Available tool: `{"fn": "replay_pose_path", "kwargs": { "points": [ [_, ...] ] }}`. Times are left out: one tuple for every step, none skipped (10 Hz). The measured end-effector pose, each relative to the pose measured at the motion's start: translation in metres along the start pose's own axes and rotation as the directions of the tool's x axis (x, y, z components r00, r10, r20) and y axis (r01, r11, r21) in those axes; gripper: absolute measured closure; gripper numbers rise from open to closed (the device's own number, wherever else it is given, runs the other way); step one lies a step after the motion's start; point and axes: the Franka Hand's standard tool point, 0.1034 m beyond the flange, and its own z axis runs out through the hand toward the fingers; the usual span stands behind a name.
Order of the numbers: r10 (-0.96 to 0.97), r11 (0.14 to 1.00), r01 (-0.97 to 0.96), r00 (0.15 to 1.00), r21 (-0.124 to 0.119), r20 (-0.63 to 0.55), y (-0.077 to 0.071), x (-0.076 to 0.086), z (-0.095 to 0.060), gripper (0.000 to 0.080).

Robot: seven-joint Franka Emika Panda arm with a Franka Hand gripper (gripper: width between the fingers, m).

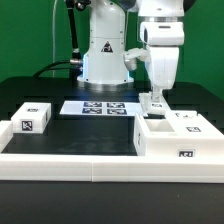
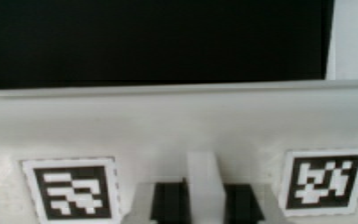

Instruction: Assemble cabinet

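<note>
Tagged white panel's ridge lies between end effector (image 1: 154, 101) fingers.

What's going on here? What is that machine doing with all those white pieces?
A white robot arm is working on assembling a cabinet. Its gripper is down at the large white plastic box with black-and-white tags, on the exterior view's right, and its fingers seem to pinch a separate tagged white panel at the box's back edge. A smaller white tagged block lies apart on the black table, on the exterior view's left, untouched. The marker board lies farther back.
</note>
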Motion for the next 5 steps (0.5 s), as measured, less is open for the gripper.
{"fn": "replay_pose_path", "kwargs": {
  "points": [
    [0.011,1.0,-0.011,1.0,0.001,0.003,0.006,-0.004,-0.003,0.0729],
    [0.018,1.0,-0.018,1.0,-0.001,0.004,0.011,-0.007,-0.005,0.0729],
    [0.026,1.0,-0.026,1.0,-0.001,0.005,0.015,-0.01,-0.007,0.0729],
    [0.031,0.999,-0.031,1.0,-0.004,0.002,0.019,-0.011,-0.007,0.0729],
    [0.036,0.999,-0.036,0.999,-0.006,0.0,0.022,-0.012,-0.007,0.0729]
  ]
}}
